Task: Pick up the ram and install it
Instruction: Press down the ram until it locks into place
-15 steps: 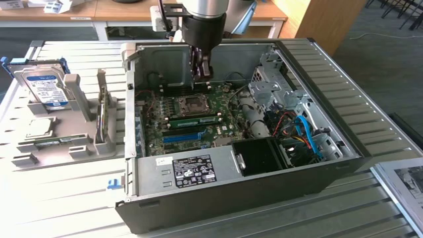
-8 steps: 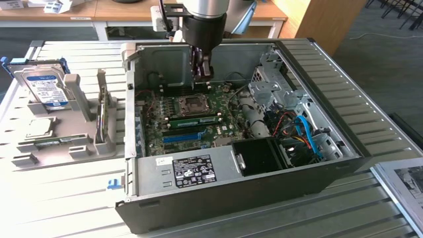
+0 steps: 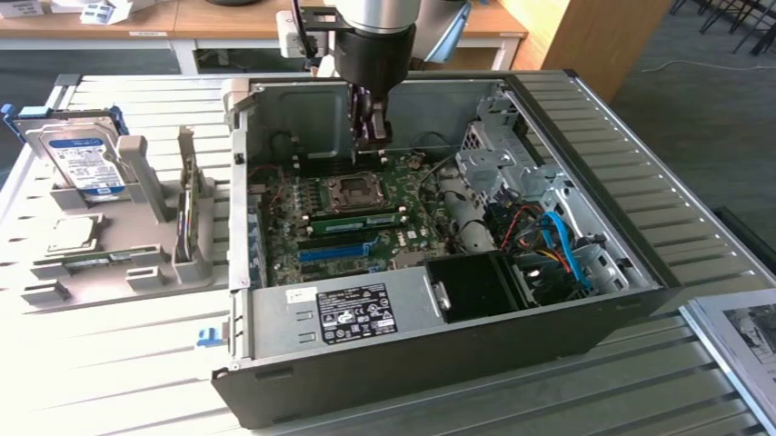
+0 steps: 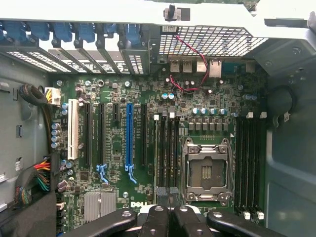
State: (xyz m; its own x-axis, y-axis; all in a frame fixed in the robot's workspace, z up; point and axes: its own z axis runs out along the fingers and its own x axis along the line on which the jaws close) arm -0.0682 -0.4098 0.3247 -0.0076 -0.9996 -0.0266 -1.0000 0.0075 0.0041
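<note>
A ram (image 3: 358,221), a long green stick with dark chips, stands on edge on the motherboard (image 3: 401,241), between the CPU socket (image 3: 353,192) and the blue slot (image 3: 333,252). My gripper (image 3: 370,134) hangs over the far part of the board, above and behind the socket, apart from the stick. Its fingers are shut with nothing between them. In the wrist view the gripper (image 4: 170,223) is pressed together over the black memory slots (image 4: 168,148) beside the CPU socket (image 4: 205,170). The blue slot (image 4: 130,136) lies further off.
The open computer case (image 3: 631,227) walls in the board, with a drive cage (image 3: 503,154), blue cables (image 3: 564,250) and a power supply (image 3: 352,313). To the exterior view's left, a grey fixture (image 3: 122,263) holds a hard drive (image 3: 85,163), a thin green board on edge (image 3: 188,218) and a CPU (image 3: 73,233).
</note>
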